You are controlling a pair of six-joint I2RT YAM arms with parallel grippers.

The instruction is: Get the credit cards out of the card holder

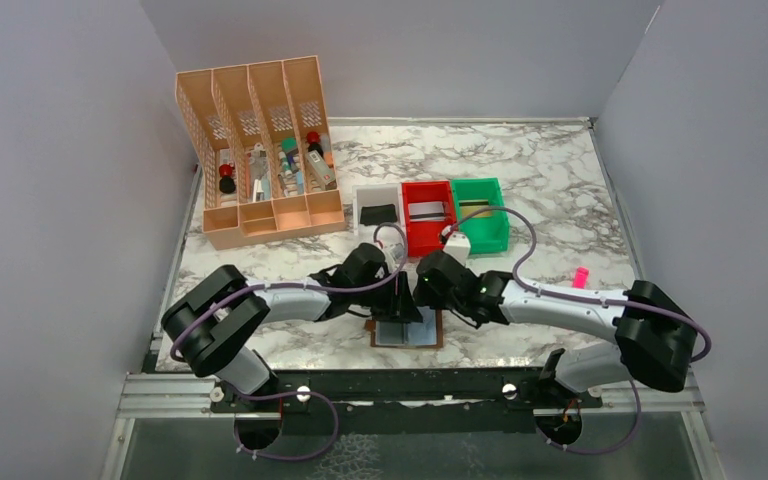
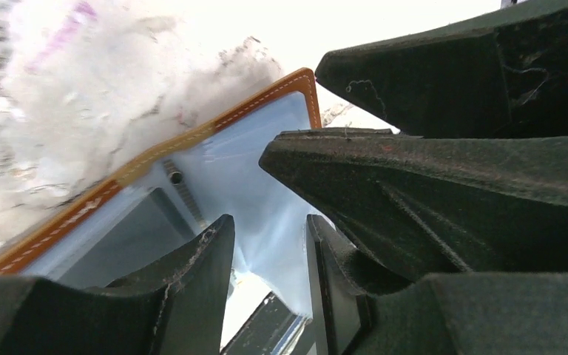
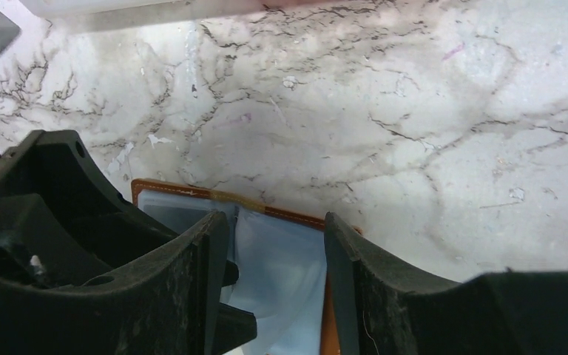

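The card holder [image 1: 407, 331] lies opened flat in the lower middle of the top view, close to the near edge of the marble table [image 1: 560, 180]. Its brown stitched border frames shiny grey-blue sleeves. The sleeves glare, so I cannot tell what sits under them.

Both arms reach in from the sides and meet right over it. The left gripper [image 1: 401, 303] points down onto the holder's far part with its fingers [image 2: 192, 285] spread a little, the clear sleeve showing in the gap. The right gripper [image 1: 426, 291] is just beside it, nearly touching. Its fingers [image 3: 355, 296] are also apart, over the sleeve near the brown edge. Whether either set of tips presses the plastic I cannot tell.

Bare marble lies to the left and right of the holder, and a small pink object [image 1: 581, 277] stands towards the right edge.

Just behind the grippers three bins sit in a row. The white bin [image 1: 364, 192] holds a dark flat piece, the red bin [image 1: 412, 218] a grey one, and the green bin [image 1: 498, 215] something yellowish.

At the upper left, an orange slotted organiser [image 1: 260, 225] holds small mixed items.
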